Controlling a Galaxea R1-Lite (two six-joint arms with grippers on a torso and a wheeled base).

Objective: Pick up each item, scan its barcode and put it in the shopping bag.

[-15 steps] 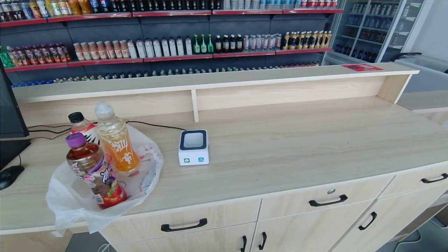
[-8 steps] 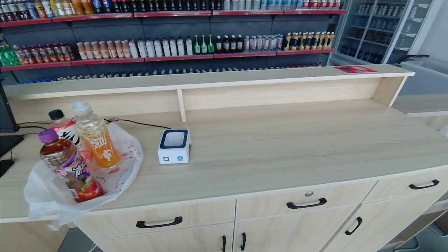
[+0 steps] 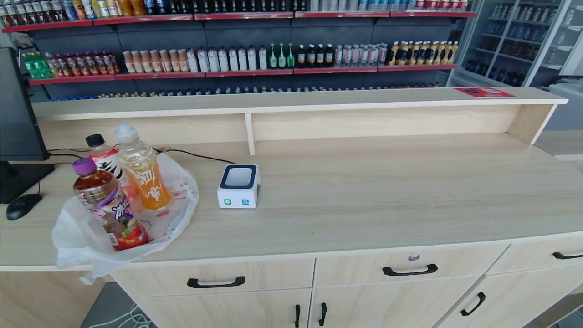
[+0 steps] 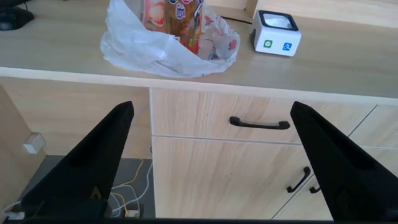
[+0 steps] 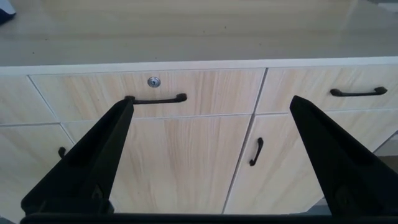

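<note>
Below the scanner (image 3: 239,186), left side: the left gripper (image 4: 211,106) hangs in front of the drawers (image 4: 259,124), lower than the counter top. Its two fingers are spread wide with nothing between them.
Below the scanner, right side: the right gripper (image 5: 211,102) hangs at about the same low level, facing the drawer with the lock. Its fingers are also wide apart and empty.
Bag: the shopping bag (image 3: 77,241) lies on the counter (image 3: 364,191) just left of the scanner, with its mouth slumped open and one fold drooping over the front edge.
Bottles: three stand inside the bag. The orange bottle (image 3: 143,175) is nearest the scanner, and the black-capped bottle (image 3: 102,157) is touching behind it. The purple-capped bottle (image 3: 109,209) is farthest from the scanner, tilted and close to the front edge.
Beyond the bag: a mouse (image 3: 20,206) lies farther left of the scanner, and a cable (image 3: 200,157) runs behind it.
Step in hand: packing looks finished or nearly so, since every bottle seen is already bagged.
Doing it well: keep both arms low and away from the drooping fold. A snag there could pull over the tilted purple-capped bottle.
If more items come: carry each one label-down over the scanner's window, then lower it in on the scanner side, where the bag's mouth gapes widest.
Doubt: the plastic folds may hide something small; I cannot tell.
</note>
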